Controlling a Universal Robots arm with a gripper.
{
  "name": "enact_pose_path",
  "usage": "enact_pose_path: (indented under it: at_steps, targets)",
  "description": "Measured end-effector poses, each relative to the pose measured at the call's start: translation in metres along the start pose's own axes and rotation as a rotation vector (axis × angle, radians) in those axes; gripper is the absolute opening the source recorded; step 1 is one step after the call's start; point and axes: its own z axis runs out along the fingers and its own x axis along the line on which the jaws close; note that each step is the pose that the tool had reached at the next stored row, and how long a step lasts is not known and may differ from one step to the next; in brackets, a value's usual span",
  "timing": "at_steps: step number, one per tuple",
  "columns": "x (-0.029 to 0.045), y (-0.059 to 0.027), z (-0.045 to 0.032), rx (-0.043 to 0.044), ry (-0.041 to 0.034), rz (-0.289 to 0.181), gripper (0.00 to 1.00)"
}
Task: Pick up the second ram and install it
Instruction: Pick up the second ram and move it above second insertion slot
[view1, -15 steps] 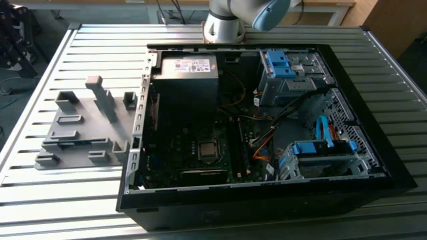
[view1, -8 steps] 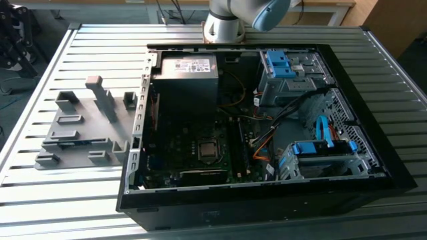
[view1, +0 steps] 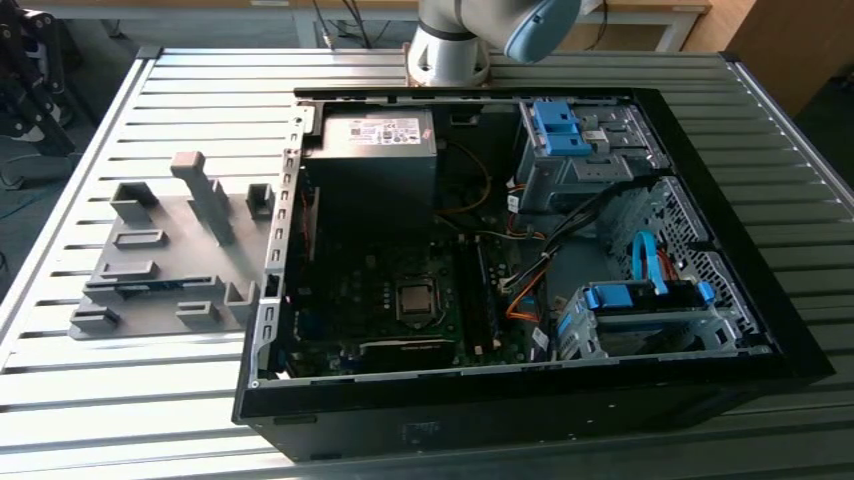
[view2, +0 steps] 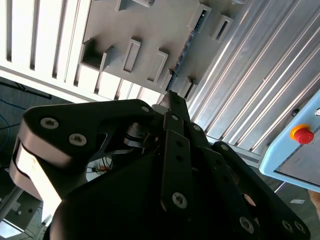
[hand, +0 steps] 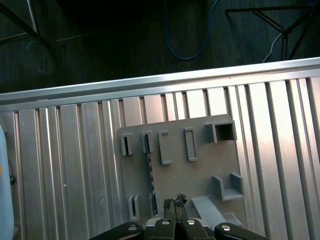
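One gripper (hand: 175, 204), fingertips together on nothing, hangs over one grey slotted holder (hand: 200, 175). One ram stick (hand: 150, 172) stands edgewise in it. One open computer case (view1: 467, 415) lies to the exterior view's right.

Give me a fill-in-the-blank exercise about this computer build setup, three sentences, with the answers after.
1. The second ram stands on edge in a slot of the grey slotted ____.
2. In the first wrist view the gripper hangs over the holder with its jaws ____.
3. In the exterior view the holder sits on the slatted table to the exterior view's ____ of the open computer case.

Missing words: holder; shut; left.
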Motion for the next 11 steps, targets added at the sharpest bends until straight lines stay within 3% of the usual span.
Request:
enact_pose_path:
  at_steps: [11]
  targets:
    - [0.0000,0.0000,0.0000,-0.0001,0.0003,-0.007,0.11]
